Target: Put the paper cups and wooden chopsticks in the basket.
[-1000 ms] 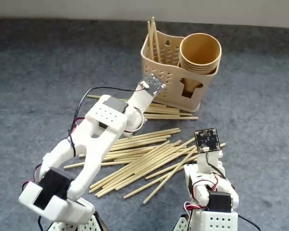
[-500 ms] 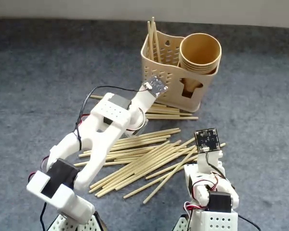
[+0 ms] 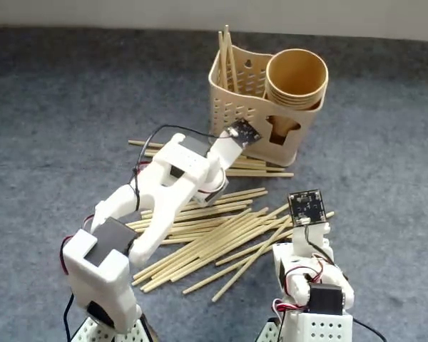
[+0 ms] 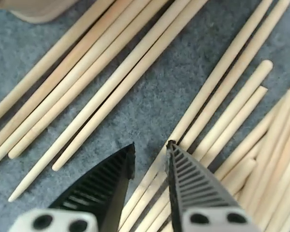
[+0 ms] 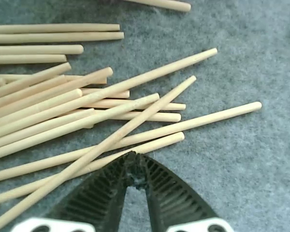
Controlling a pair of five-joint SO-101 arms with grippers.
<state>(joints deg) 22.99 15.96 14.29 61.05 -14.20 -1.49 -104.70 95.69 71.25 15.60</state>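
Chopsticks (image 4: 231,66): loose on surface (image 3: 71,107), below and ahead of left jaws.
Left jaws: apart; nearest stick crosses obliquely under one tip.
Right jaws: together, empty; sticks just ahead.

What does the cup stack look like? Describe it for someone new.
At the far side of the grey carpet stands a beige perforated basket. The paper cups sit nested upright in its right end: round, open-mouthed, unlike the thin chopsticks standing beside them.
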